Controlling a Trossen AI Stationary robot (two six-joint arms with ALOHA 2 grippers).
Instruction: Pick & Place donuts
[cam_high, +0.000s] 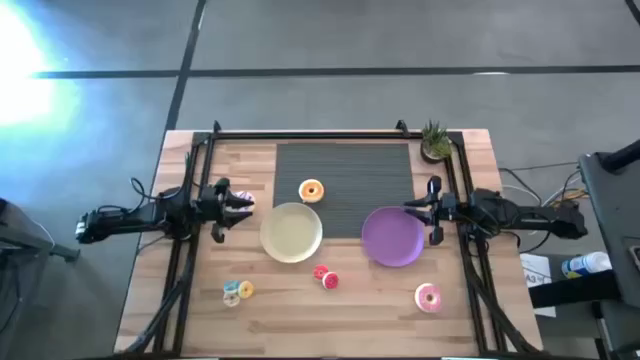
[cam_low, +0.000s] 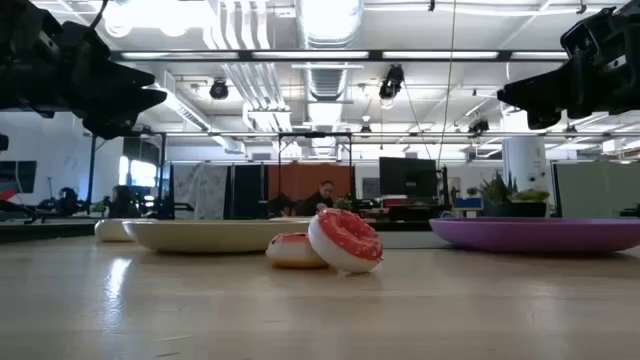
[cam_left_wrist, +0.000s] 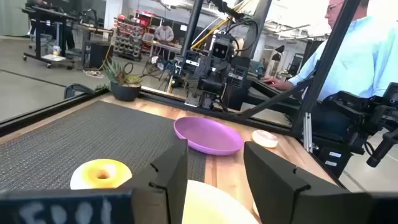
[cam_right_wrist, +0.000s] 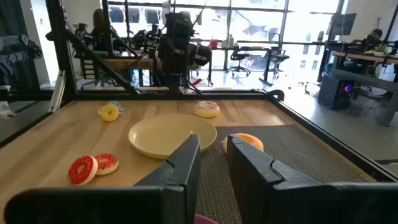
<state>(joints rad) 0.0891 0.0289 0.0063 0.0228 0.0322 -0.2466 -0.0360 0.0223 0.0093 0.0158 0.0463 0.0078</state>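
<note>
Both grippers hang open above the table and hold nothing. My left gripper (cam_high: 248, 200) (cam_left_wrist: 214, 163) hovers at the left of the pale-yellow plate (cam_high: 291, 232), over a whitish donut (cam_right_wrist: 207, 109) lying flat on the wood. My right gripper (cam_high: 409, 207) (cam_right_wrist: 213, 152) hovers over the far edge of the purple plate (cam_high: 392, 237). An orange donut (cam_high: 311, 191) lies on the dark mat. Two red-iced donuts (cam_high: 326, 277) sit near the table's middle, one leaning tilted on the other (cam_low: 345, 240). Yellow and teal donuts (cam_high: 238, 291) lie together near the front left. A pink donut (cam_high: 428, 297) lies front right.
A dark ribbed mat (cam_high: 345, 175) covers the far middle of the table. A small potted plant (cam_high: 435, 142) stands at the far right corner. Black frame rails (cam_high: 190, 250) run along both sides. Bare wood lies between the plates and the near edge. A person (cam_left_wrist: 367, 56) sits beyond the table.
</note>
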